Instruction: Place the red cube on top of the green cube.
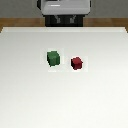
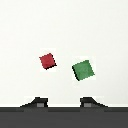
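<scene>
The red cube (image 1: 76,63) rests on the white table (image 1: 30,100), a short gap to the exterior view's right of the green cube (image 1: 53,58); the two do not touch. The wrist view looks straight down on both: the red cube (image 2: 47,61) and the slightly larger green cube (image 2: 83,70) lie side by side, well below the camera. My gripper (image 2: 64,104) is open, its two dark fingertips (image 2: 35,103) spread wide with nothing between them, high above the cubes. In the exterior view the gripper is at the top of the picture.
The robot's grey gripper housing shows above the table's far edge. A brown floor strip (image 1: 15,22) shows beyond the table.
</scene>
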